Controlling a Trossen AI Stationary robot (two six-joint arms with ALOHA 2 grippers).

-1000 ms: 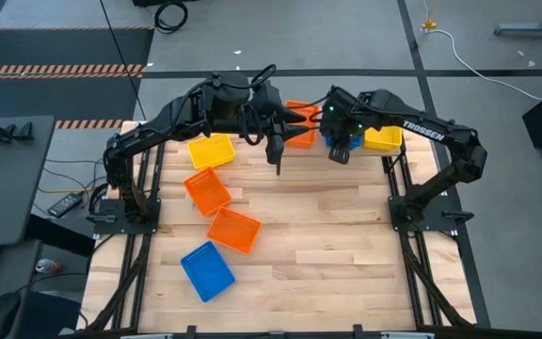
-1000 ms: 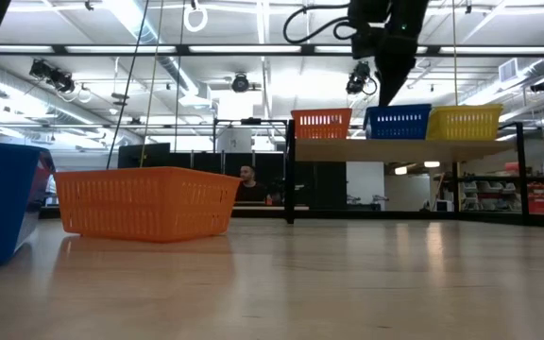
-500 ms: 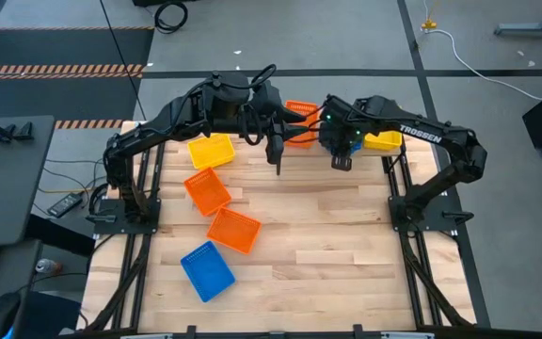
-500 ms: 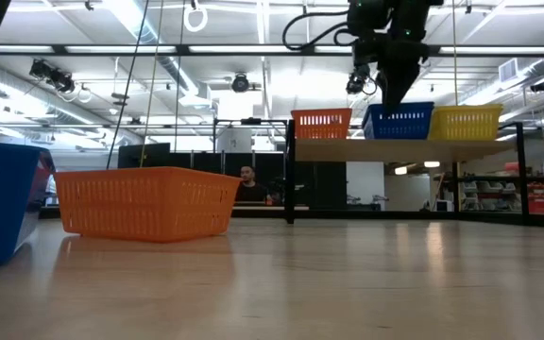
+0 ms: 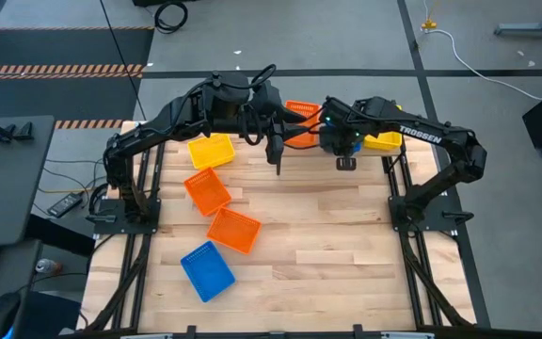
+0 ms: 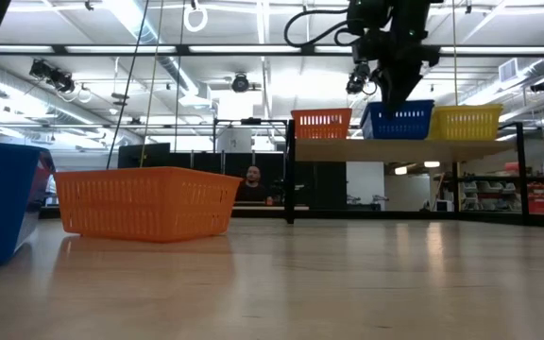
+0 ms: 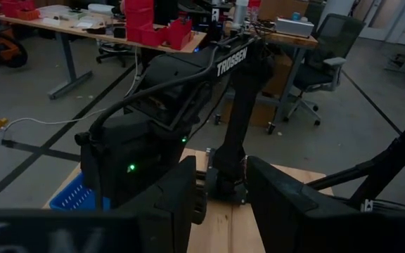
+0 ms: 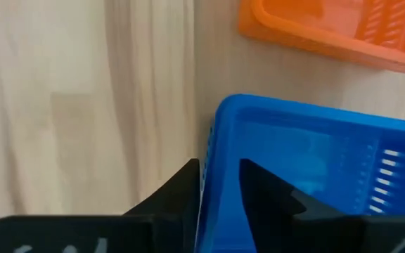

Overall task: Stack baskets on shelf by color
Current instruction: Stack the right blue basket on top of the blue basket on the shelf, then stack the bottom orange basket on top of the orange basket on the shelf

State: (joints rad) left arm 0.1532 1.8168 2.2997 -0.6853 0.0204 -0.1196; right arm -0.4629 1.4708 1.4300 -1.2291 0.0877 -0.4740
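Overhead, right gripper (image 8: pixel 216 186) pointing down, fingers straddling the rim of blue basket (image 8: pixel 308 176) on the shelf (image 6: pixel 395 148), left gripper (image 5: pixel 276 155) beside it, partly open, holding nothing, three orange, two yellow, two blue baskets visible.

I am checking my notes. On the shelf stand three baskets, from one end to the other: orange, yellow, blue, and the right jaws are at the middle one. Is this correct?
Not quite. In the low view the shelf carries the orange basket, then the blue basket in the middle, then the yellow basket. The right gripper does have its jaws astride the wall of the middle one, the blue, as the right wrist view shows.
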